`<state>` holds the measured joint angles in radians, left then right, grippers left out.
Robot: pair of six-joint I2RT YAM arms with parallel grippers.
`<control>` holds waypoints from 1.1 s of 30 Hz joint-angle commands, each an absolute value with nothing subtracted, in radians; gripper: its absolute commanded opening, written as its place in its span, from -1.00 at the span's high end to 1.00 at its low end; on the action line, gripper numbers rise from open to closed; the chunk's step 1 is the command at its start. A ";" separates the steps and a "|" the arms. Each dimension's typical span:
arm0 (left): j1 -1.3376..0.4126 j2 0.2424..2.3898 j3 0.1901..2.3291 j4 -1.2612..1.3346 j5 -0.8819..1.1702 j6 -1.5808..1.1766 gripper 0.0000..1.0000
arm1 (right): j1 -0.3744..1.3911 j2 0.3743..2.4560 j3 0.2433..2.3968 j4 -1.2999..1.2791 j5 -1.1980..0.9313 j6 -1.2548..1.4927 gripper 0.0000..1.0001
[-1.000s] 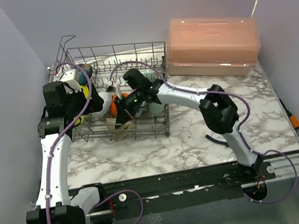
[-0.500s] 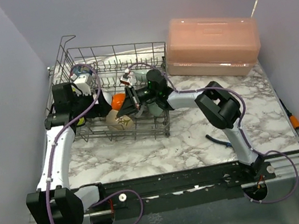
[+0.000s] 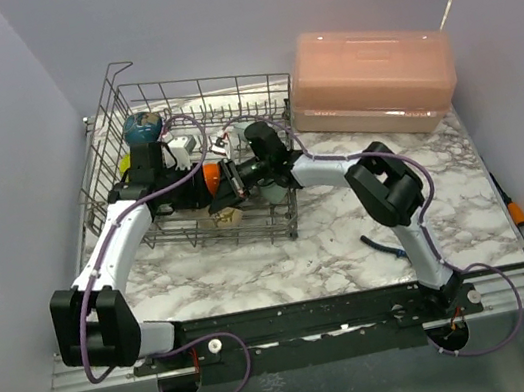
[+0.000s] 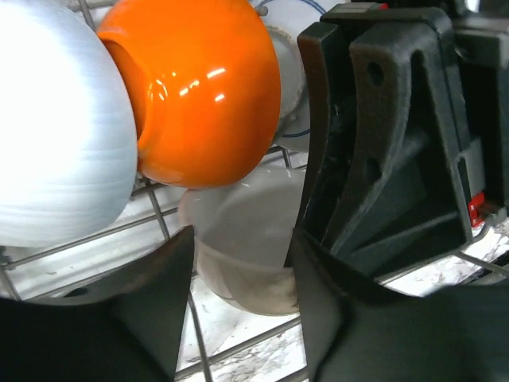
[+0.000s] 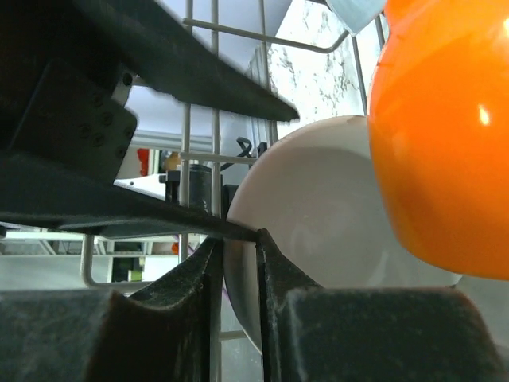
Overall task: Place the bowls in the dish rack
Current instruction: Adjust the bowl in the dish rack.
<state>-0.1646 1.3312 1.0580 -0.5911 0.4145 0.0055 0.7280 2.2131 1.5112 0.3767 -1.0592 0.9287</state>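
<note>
- Clash of claws likely: left claw and right claw crowded around one pale bowl inside the dish rack, black fingers just beside each other.
- Could tip or drop the pale bowl between the tines if freed before it seats.
- Could also knock the orange bowl leaning just above it at 12 o'clock, beside the white bowl.
- Left claw spread, straddling the pale bowl; contact impossible to tell.
- Right claw nearly closed about that bowl's rim; gripping or freed, cannot tell.
- Stands on edge near the rack's front wall, at 9 o'clock from the desk centre.
- Round, so no true long axis; hollow apparently facing 12 o'clock toward the orange bowl, rim plane near upright.
</note>
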 commanded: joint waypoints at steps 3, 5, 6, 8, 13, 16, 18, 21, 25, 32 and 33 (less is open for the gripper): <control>-0.214 1.389 1.066 -0.616 0.379 0.005 0.30 | 0.738 2.182 1.552 -0.040 -0.870 0.648 0.43; -0.226 1.395 1.061 -0.615 0.382 0.011 0.41 | 0.738 2.159 1.561 -0.123 -0.796 0.592 0.41; -0.230 1.399 1.060 -0.616 0.385 0.013 0.44 | 0.738 2.151 1.568 -0.155 -0.767 0.562 0.42; -0.232 1.400 1.055 -0.615 0.383 0.017 0.47 | 0.738 2.131 1.588 -0.215 -0.706 0.512 0.47; -0.234 1.397 1.049 -0.617 0.370 0.033 0.42 | 0.738 2.085 1.620 -0.325 -0.521 0.397 0.43; -0.234 1.392 1.055 -0.618 0.373 0.041 0.31 | 0.738 2.090 1.670 -0.415 -0.425 0.327 0.44; -0.234 1.386 1.068 -0.617 0.380 0.041 0.13 | 0.738 2.095 1.692 -0.451 -0.358 0.293 0.52; -0.232 1.368 1.088 -0.617 0.381 0.038 -0.10 | 0.738 2.101 1.712 -0.493 -0.274 0.257 0.62; -0.233 1.357 1.099 -0.620 0.400 0.040 -0.24 | 0.738 2.096 1.720 -0.507 -0.221 0.241 0.80; -0.232 1.382 1.128 -0.657 0.483 0.054 -0.22 | 0.738 2.086 1.722 -0.519 -0.111 0.224 0.99; -0.231 1.386 1.130 -0.661 0.497 0.056 -0.21 | 0.738 2.084 1.721 -0.521 -0.096 0.222 0.99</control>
<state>-0.2226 1.3781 1.1019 -0.5682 0.3779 0.0357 0.7925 2.0510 1.7336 -0.4271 -0.4900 0.3122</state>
